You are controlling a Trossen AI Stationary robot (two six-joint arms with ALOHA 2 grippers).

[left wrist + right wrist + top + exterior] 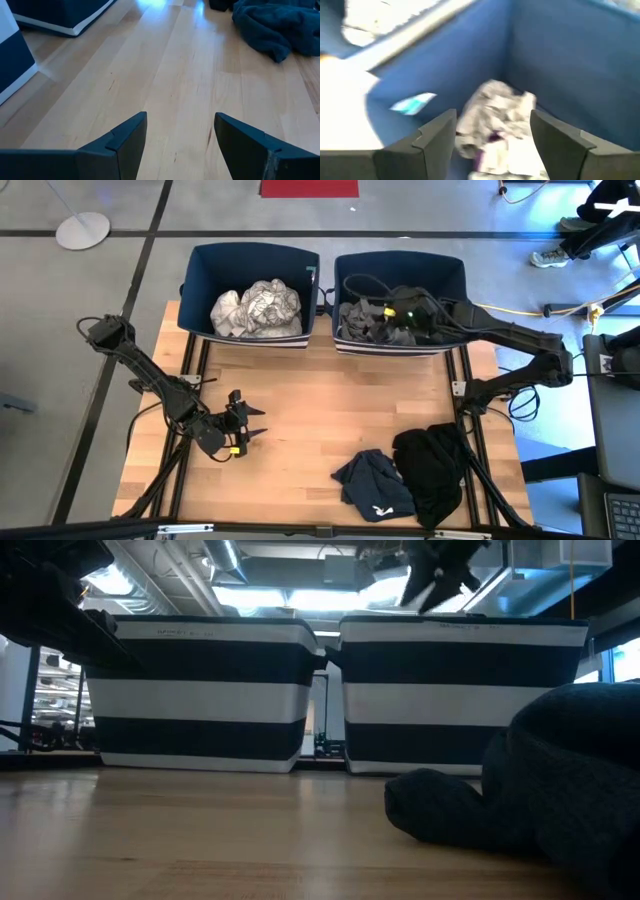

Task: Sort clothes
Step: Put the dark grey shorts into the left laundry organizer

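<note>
My left gripper (245, 425) is open and empty, low over the bare wood at the table's left; its wrist view (180, 130) shows only wood between the fingers. A navy garment (374, 485) and a black garment (435, 470) lie crumpled on the table at the near right. The navy one also shows in the left wrist view (272, 25). My right gripper (396, 307) is open and empty above the right bin (400, 275), which holds grey and dark clothes (365, 320). The left bin (252, 265) holds white and grey-patterned clothes (257, 308). The right wrist view shows a patterned garment (497, 112) beyond the open fingers.
The two navy and white striped bins stand side by side at the table's far edge, as the low view shows for the left one (200, 690) and the right one (460, 690). Bare wood (320, 400) lies between the bins and the two garments. Cables run over the right bin.
</note>
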